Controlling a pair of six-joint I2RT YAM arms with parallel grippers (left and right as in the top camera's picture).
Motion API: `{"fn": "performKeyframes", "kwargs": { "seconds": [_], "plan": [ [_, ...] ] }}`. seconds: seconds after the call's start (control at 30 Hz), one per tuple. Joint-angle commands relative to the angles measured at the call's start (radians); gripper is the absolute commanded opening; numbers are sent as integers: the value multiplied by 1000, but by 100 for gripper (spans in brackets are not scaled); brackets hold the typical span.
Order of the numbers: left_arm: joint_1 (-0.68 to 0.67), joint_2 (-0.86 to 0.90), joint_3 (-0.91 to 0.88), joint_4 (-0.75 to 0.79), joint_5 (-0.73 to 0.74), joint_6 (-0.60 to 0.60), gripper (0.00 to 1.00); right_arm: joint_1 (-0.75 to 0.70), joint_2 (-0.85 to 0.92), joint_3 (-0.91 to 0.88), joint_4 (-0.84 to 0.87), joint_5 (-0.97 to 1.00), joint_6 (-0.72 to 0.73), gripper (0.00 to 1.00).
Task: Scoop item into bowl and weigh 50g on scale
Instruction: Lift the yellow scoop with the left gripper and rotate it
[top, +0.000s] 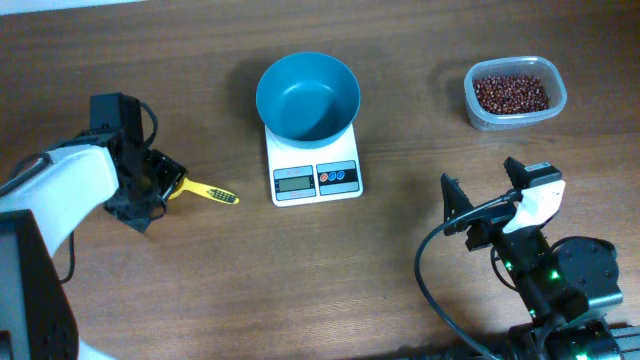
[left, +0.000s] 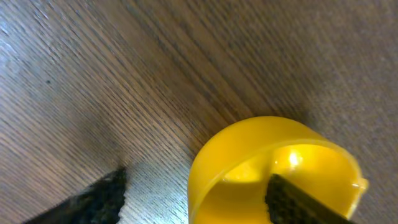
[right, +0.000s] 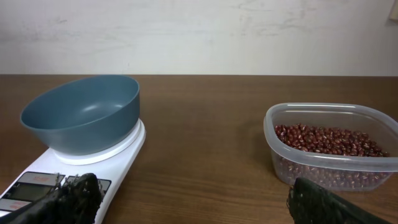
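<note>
The blue bowl (top: 307, 95) (right: 81, 112) stands empty on the white scale (top: 316, 178) (right: 118, 155) at the table's middle back. The red-brown beans (top: 510, 93) (right: 323, 140) fill a clear tub at the back right. A yellow scoop (top: 205, 191) (left: 273, 143) lies left of the scale. My left gripper (top: 160, 180) (left: 196, 180) is down over its cup, jaws open astride the cup wall: one finger (left: 292, 202) is inside the cup, the other (left: 99, 196) outside with a gap to the wall. My right gripper (top: 480, 175) (right: 193, 190) hangs wide open and empty at the front right.
The clear plastic tub (top: 515, 62) (right: 329, 168) holding the beans sits at the back right. The scoop's handle points right toward the scale. Bare wooden table (top: 400, 250) lies between the scale and the right arm.
</note>
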Motion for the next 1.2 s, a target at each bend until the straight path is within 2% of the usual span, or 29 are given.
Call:
{"fn": "performKeyframes", "kwargs": {
  "seconds": [0.0, 0.1, 0.13, 0.2, 0.27, 0.33, 0.63, 0.7, 0.77, 0.97, 1.0, 1.07, 1.17],
  "plan": [
    [2, 11, 17, 2, 13, -2, 50, 11, -3, -7, -4, 8, -8, 99],
    [3, 11, 18, 6, 58, -2, 2, 11, -3, -7, -4, 8, -8, 99],
    [3, 10, 18, 5, 65, -1, 0, 11, -3, -7, -4, 8, -8, 99],
    [3, 10, 18, -5, 71, 11, 0, 11, -3, -7, -4, 8, -8, 99],
    [3, -1, 19, -11, 167, 112, 0, 11, -3, -7, -4, 8, -8, 99],
    [5, -42, 20, -60, 214, 119, 0, 11, -3, -7, -4, 8, -8, 99],
    [29, -439, 19, -389, 311, 117, 0, 11, -3, -7, -4, 8, -8, 99],
    [29, -473, 19, -469, 312, 34, 0, 11, -3, -7, -4, 8, -8, 99],
    [29, -482, 18, -589, 312, -134, 0, 11, -3, -7, -4, 8, -8, 99],
    [-20, -482, -13, -644, 330, -195, 0, 11, -3, -7, -4, 8, -8, 99],
    [-27, -482, -13, -668, 330, -236, 0, 11, -3, -7, -4, 8, -8, 99],
    [-42, -482, -13, -738, 330, -395, 0, 11, -3, -7, -4, 8, -8, 99],
    [-76, -482, -13, -731, 324, -422, 0, 11, -3, -7, -4, 8, -8, 99]
  ]
}}
